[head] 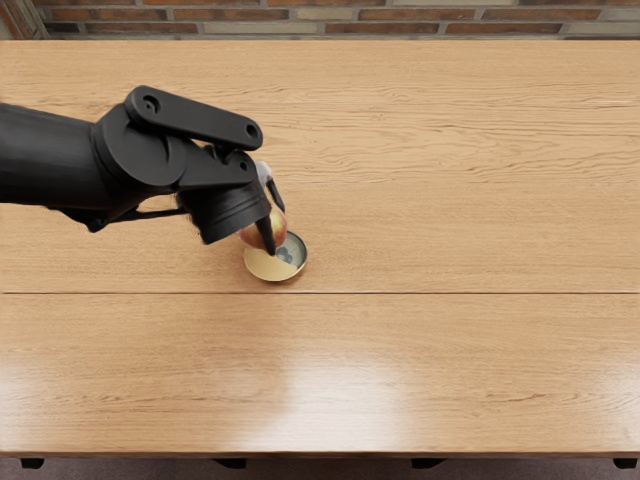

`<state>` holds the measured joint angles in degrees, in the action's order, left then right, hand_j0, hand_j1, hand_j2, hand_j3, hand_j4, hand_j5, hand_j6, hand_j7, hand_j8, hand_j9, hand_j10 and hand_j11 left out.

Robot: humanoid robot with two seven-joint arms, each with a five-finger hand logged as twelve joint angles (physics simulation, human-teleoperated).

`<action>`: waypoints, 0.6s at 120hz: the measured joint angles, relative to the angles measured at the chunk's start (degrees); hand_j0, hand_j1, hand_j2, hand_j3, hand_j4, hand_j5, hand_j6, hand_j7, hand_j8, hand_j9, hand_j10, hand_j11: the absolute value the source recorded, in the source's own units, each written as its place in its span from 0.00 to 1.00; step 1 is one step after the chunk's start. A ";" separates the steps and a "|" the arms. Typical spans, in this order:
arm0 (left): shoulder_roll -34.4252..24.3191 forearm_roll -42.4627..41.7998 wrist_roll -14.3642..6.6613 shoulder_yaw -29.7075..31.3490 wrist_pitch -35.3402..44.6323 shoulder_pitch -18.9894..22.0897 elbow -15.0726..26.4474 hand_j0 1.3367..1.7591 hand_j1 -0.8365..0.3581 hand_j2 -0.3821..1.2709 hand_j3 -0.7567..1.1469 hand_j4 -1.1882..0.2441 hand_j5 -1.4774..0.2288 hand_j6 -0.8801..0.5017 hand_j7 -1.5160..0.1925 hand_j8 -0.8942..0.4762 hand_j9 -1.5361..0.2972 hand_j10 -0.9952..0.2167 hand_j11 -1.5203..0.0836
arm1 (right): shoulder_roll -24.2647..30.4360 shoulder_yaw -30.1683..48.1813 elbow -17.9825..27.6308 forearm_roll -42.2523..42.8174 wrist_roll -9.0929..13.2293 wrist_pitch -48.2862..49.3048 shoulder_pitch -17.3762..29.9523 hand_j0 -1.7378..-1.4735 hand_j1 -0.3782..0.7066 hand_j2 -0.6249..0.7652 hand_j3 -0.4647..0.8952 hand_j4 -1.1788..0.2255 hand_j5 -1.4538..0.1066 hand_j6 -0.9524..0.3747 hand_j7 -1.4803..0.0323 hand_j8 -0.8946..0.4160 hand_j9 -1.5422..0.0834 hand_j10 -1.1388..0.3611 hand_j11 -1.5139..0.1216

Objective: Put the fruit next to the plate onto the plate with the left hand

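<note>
**Desk:** Where is it, from your end?

**Me:** I have the left hand [235, 210] clasped round the fruit [277, 228], with one dark finger [266, 240] crossing its front. The fruit sits over the rear-left rim of the plate [291, 268], not over its middle. From the head view I cannot tell whether it touches the plate or hangs just above it.

**Desk:** What worries you?

**Me:** Letting go here. I judge the fruit is round and will roll. Released on the rim, it could tip off the back onto the table [450, 200], or shove the plate, which is small and looks light. That front finger could also drag the fruit out as I open up.

**Desk:** Your fix?

**Me:** I would carry it slightly toward the near right, over the centre, and lower it until it rests. Then I would uncurl slowly and lift straight up.

**Desk:** Room for that?

**Me:** Plenty. I see nothing else on the wood around the plate. The far edge by the brick wall [400, 15] and the near edge are both well apart from it. The right arm is out of view, so I see nothing to collide with on that side. Only the plate is close under my hand.
</note>
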<state>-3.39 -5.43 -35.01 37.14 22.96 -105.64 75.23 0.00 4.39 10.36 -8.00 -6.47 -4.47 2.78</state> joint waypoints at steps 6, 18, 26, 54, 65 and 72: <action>0.80 -0.62 0.00 0.26 0.05 -0.01 -0.61 0.73 0.48 0.46 0.40 0.54 0.12 0.53 0.17 0.58 0.20 0.54 0.23 | 0.00 0.00 0.00 0.00 0.01 0.03 -0.02 0.30 0.07 0.44 0.34 0.81 0.90 0.69 0.95 0.66 0.92 0.74 0.90; 1.66 -1.24 -0.02 0.59 0.26 0.08 -1.31 0.73 0.47 0.47 0.40 0.55 0.12 0.54 0.17 0.59 0.20 0.54 0.22 | 0.00 0.00 0.01 0.00 0.01 0.06 -0.15 0.30 0.07 0.44 0.34 0.81 0.90 0.69 0.95 0.66 0.92 0.74 0.90; 2.95 -1.76 -0.02 0.82 0.90 0.00 -1.49 0.73 0.47 0.48 0.40 0.55 0.12 0.54 0.17 0.58 0.21 0.54 0.22 | 0.00 0.00 0.01 0.00 0.01 0.07 -0.19 0.30 0.07 0.44 0.34 0.81 0.90 0.69 0.95 0.66 0.92 0.74 0.90; 3.39 -2.56 0.00 1.01 1.75 0.08 -1.73 0.73 0.46 0.48 0.40 0.54 0.15 0.52 0.21 0.56 0.23 0.53 0.25 | 0.00 0.00 0.02 0.00 -0.01 0.08 -0.28 0.30 0.07 0.44 0.34 0.81 0.90 0.69 0.95 0.66 0.92 0.74 0.90; 3.39 -2.37 0.02 1.00 1.96 0.08 -1.78 0.74 0.47 0.48 0.40 0.50 0.22 0.47 0.27 0.50 0.29 0.49 0.31 | 0.00 0.00 0.02 0.00 -0.02 0.08 -0.31 0.30 0.07 0.44 0.34 0.81 0.90 0.69 0.95 0.66 0.92 0.74 0.90; 3.39 -2.24 0.02 1.00 2.09 0.08 -1.84 0.74 0.49 0.46 0.40 0.50 0.28 0.43 0.33 0.46 0.33 0.46 0.37 | 0.00 0.00 0.02 0.00 -0.02 0.08 -0.31 0.30 0.07 0.44 0.34 0.81 0.90 0.69 0.95 0.66 0.92 0.74 0.90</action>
<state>0.00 -7.67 -35.00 38.15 25.05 -105.56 73.40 0.00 4.39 10.38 -8.00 -6.50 -4.39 2.47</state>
